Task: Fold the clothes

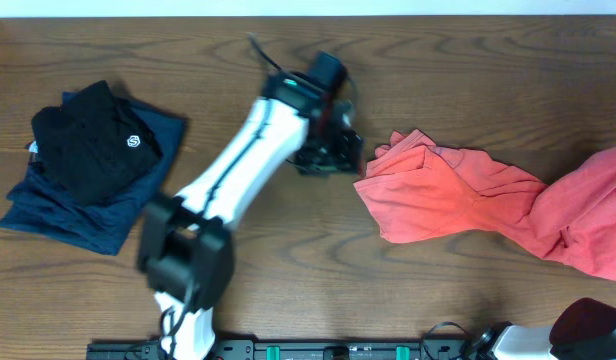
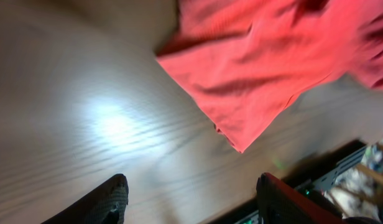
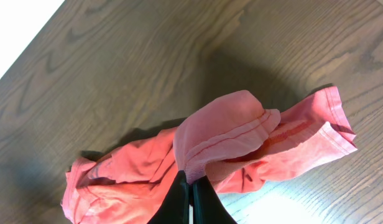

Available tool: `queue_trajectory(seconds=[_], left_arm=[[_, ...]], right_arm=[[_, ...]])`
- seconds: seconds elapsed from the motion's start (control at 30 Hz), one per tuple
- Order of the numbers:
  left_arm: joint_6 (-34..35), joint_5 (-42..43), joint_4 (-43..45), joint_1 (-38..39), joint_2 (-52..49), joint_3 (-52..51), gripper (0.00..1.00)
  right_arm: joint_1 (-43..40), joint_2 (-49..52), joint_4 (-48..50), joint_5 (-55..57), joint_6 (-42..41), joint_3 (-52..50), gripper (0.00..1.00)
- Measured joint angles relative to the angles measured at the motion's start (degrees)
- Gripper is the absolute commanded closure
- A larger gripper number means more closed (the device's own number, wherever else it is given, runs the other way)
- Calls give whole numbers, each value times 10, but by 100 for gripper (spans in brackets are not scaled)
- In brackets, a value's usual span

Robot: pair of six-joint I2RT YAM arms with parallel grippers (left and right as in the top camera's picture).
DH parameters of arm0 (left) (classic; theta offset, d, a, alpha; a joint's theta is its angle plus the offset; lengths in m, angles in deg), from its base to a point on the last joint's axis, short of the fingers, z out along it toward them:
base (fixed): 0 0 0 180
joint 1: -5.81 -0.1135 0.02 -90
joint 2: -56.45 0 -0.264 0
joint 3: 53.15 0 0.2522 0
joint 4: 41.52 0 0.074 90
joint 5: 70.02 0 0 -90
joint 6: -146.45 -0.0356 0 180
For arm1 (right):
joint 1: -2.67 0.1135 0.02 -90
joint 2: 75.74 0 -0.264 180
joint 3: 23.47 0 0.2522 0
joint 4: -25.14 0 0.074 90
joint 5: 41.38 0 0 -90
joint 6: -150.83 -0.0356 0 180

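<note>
The coral-red T-shirt (image 1: 458, 195) lies crumpled at the right of the table, stretched toward the right edge. No print or tag shows. My left gripper (image 1: 333, 150) hovers just left of the shirt's left edge. In the left wrist view its fingers (image 2: 191, 196) are spread wide and empty over bare wood, with the shirt (image 2: 260, 68) beyond them. My right gripper (image 3: 191, 186) is shut on a ribbed hem fold of the shirt (image 3: 226, 134) and holds it lifted above the table. In the overhead view only part of the right arm shows, at the bottom right corner.
A black garment with a small white logo (image 1: 93, 140) lies on a navy blue folded garment (image 1: 83, 215) at the left of the table. A dark rail (image 1: 318, 350) runs along the front edge. The brown wooden table (image 1: 288, 270) spans the view.
</note>
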Motion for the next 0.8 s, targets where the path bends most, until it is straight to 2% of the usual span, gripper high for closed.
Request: queue_trajectory(seconds=[0.17,0.4,0.73,0.8], left_arm=[[37,27,5,54,-59,-1,31],[87,39,54,109,-68,-12,31],[166,41,149,145,-68,-81,31],[173,36,164,145,-68,-90,35]], right_arm=[[0,0,0,0,1,0,99],[0,0,0,0,1,0,99],[0,0,1,1,1,0,99],[0,0,0,0,1,0,99]])
